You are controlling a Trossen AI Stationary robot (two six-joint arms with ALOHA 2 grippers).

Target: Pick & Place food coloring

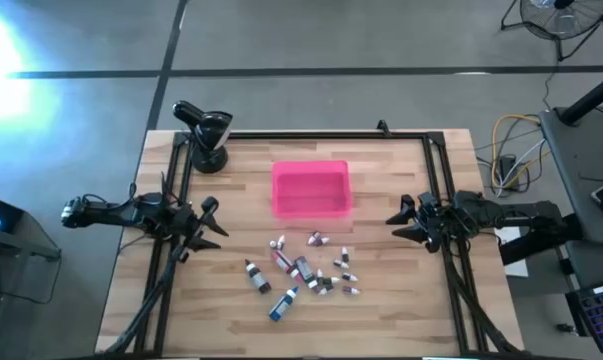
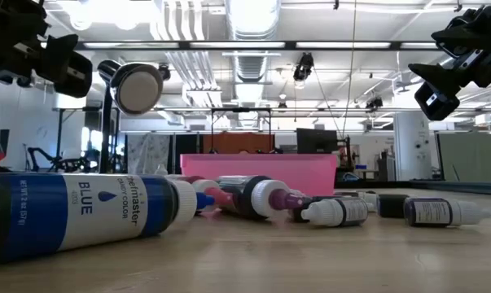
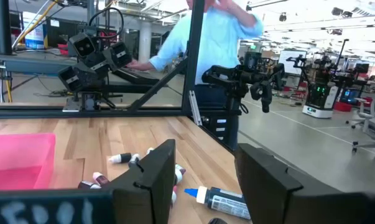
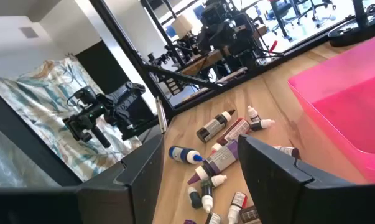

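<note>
Hovering released and empty at opposite desk edges, the left gripper [image 1: 209, 222] and right gripper [image 1: 405, 222] flank the food coloring [image 1: 303, 272] lying crowded between them, below the pink tray [image 1: 311, 190], so a reaching finger could scatter neighbouring bottles.

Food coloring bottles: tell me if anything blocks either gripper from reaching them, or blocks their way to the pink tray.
Nothing visible does. The left gripper and right gripper are both open and empty, flanking the food coloring bottles with only bare table between. The pink tray sits just beyond the pile, open-topped.
</note>
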